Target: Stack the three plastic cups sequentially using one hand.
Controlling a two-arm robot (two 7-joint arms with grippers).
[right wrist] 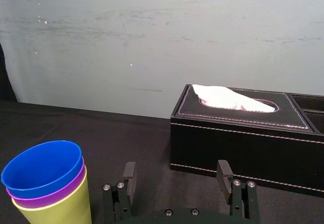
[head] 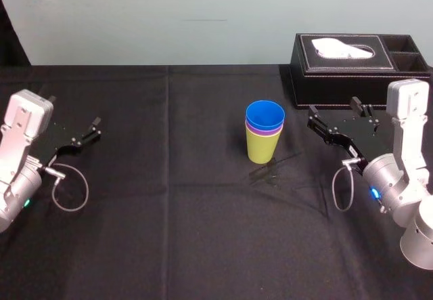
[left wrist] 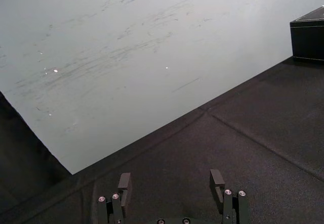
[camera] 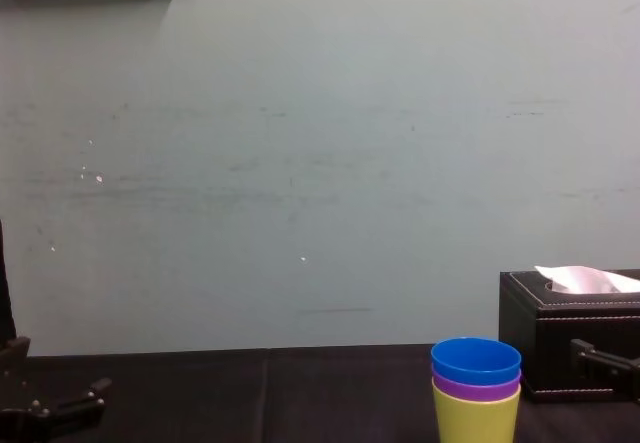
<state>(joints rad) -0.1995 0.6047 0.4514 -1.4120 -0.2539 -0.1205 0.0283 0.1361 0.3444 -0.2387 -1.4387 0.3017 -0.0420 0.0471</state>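
Observation:
The three plastic cups stand nested in one upright stack at the table's middle: the blue cup [head: 264, 115] sits innermost on top, the purple cup [head: 264, 132] shows as a rim band around it, and the lime yellow-green cup [head: 261, 150] is the outer one on the cloth. In the right wrist view the blue cup [right wrist: 43, 165], purple cup [right wrist: 55, 193] and yellow-green cup [right wrist: 61, 211] sit low beside the fingers. My right gripper [head: 332, 106] [right wrist: 176, 169] hovers open just right of the stack, touching nothing. My left gripper [head: 74, 112] [left wrist: 170, 178] is parked open at the far left.
A black tissue box [head: 352, 70] [right wrist: 243, 133] with white tissue stands at the back right, close behind my right gripper. Black cloth [head: 169, 212] covers the table; a pale wall runs along its far edge.

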